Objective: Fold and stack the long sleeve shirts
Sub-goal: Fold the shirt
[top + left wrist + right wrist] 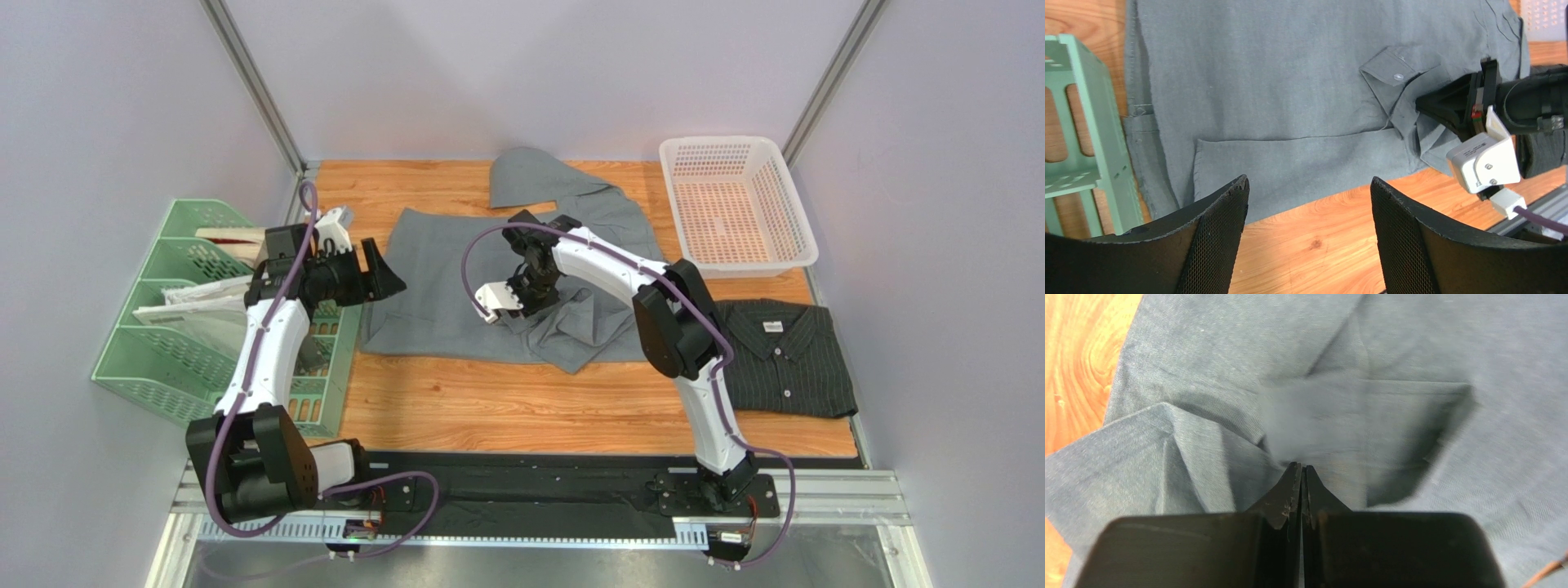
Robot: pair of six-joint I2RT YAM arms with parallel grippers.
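The right gripper (pixel 1301 470) is closed, tips on the grey shirt (pixel 1425 349); the left gripper (pixel 1310 184) stands wide open, empty.

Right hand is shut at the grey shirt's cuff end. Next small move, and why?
Probably open the right hand and shift it a little to grip the sleeve anew. Its fingers meet where cloth bunches, seemingly pinching it. The shirt lies spread, unfolded. The left hand is open, holding nothing.

Matt grey cloth shirt (pixel 442 276) on glossy grained wood table (pixel 491 404); white perforated plastic basket (pixel 736 208).
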